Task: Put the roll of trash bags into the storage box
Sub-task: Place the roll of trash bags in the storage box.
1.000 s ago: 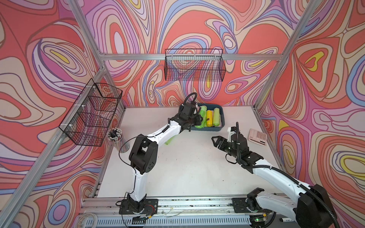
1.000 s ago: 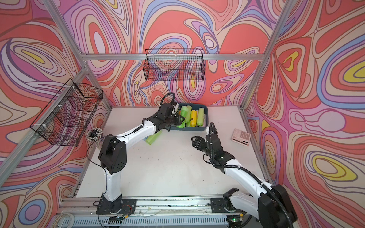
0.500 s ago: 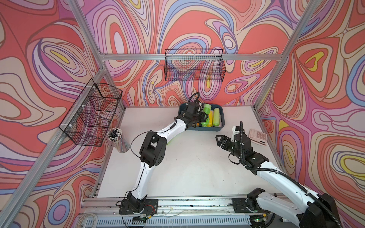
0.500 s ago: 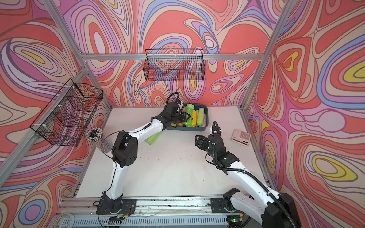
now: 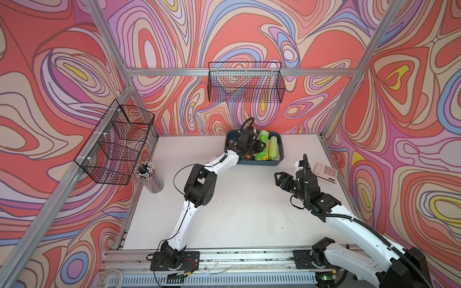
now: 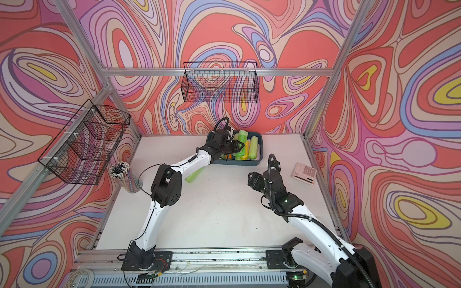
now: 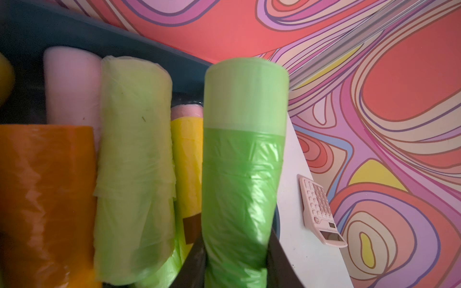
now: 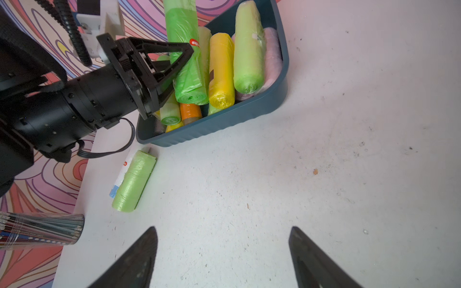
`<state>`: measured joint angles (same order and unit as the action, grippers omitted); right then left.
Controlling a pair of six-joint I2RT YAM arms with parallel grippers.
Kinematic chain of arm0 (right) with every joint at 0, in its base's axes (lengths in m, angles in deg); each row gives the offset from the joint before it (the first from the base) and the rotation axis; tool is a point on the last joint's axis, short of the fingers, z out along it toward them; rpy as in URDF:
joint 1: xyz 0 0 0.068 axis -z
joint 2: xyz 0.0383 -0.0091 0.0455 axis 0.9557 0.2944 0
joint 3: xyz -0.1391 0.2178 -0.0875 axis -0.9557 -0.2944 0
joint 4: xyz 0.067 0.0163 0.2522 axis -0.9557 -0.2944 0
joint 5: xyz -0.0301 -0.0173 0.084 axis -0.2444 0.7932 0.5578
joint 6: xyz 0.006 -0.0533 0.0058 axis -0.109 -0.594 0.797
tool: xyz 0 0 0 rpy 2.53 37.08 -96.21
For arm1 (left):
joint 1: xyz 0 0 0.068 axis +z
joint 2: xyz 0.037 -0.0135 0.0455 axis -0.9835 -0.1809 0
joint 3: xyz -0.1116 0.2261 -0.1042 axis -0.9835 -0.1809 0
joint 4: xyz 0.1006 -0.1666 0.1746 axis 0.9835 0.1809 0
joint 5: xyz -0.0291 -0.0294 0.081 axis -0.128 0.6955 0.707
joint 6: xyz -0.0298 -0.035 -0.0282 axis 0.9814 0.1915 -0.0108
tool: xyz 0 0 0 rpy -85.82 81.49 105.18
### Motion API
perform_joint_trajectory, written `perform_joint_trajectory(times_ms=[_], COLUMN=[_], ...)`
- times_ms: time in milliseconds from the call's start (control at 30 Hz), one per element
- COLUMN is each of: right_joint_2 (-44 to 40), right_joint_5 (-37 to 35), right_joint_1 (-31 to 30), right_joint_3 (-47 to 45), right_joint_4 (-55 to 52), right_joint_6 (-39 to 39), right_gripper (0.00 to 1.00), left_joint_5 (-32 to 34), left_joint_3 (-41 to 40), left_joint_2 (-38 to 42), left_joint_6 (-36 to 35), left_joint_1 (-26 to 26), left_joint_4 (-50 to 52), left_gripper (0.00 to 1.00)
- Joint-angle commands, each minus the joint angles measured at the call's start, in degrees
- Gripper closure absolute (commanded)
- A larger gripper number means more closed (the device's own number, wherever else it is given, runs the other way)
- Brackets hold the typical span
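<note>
Left gripper (image 7: pixel 235 264) clamps the bright green roll of trash bags (image 7: pixel 242 154), poised over the crowded teal storage box (image 8: pixel 219 124) at the far side, right gripper (image 8: pixel 223 232) idle and wide open, so I'd lower it flat before releasing.

Swirl-patterned walls (image 5: pixel 249 30); white tabletop (image 5: pixel 249 212); aluminium frame (image 5: pixel 174 71); black wire baskets (image 5: pixel 245 83).
</note>
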<state>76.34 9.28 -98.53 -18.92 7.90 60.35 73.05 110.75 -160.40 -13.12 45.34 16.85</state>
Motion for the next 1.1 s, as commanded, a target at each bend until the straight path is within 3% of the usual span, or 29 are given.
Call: perform_joint_trajectory(times_ms=[0, 267, 433, 533, 733, 867, 967, 1067], right_joint_2=[-0.6, -0.4, -0.5, -0.3, 0.1, 0.7, 0.9, 0.7], right_joint_5=[-1.2, -1.2, -1.2, -1.4, -1.6, -1.5, -1.3, -1.3], right_joint_1=[-0.3, -0.2, -0.2, -0.3, -0.3, -0.3, -0.2, -0.3], right_joint_3=[1.3, 1.0, 0.7, 0.7, 0.7, 0.8, 1.0, 1.1], right_joint_4=[-0.8, -0.9, -0.9, -0.9, -0.6, -0.4, -0.5, -0.8], right_joint_6=[-0.7, -0.8, -0.6, -0.8, -0.8, -0.8, -0.8, -0.8], right_gripper=[0.16, 0.16, 0.16, 0.16, 0.16, 0.16, 0.15, 0.16], left_joint_5=[1.0, 3.0, 3.2, 3.5, 4.1, 4.7, 3.3, 2.4], left_joint_3=[2.8, 8.5, 18.3, 18.5, 16.6, 15.1, 14.6, 14.5], left_joint_2=[-1.6, -5.3, -10.5, -10.6, -8.8, -7.7, -7.8, -7.6], left_joint_6=[0.5, -1.6, -4.2, -4.2, -5.5, -6.1, -6.5, -6.8], left_joint_1=[0.0, 0.7, 0.9, 1.0, 1.1, 1.1, 1.1, 1.0], left_joint_4=[-2.0, 1.6, 10.1, 10.6, 11.3, 10.8, 10.2, 10.2], left_gripper=[0.89, 0.89, 0.87, 0.79, 0.77, 0.62, 0.60, 0.51])
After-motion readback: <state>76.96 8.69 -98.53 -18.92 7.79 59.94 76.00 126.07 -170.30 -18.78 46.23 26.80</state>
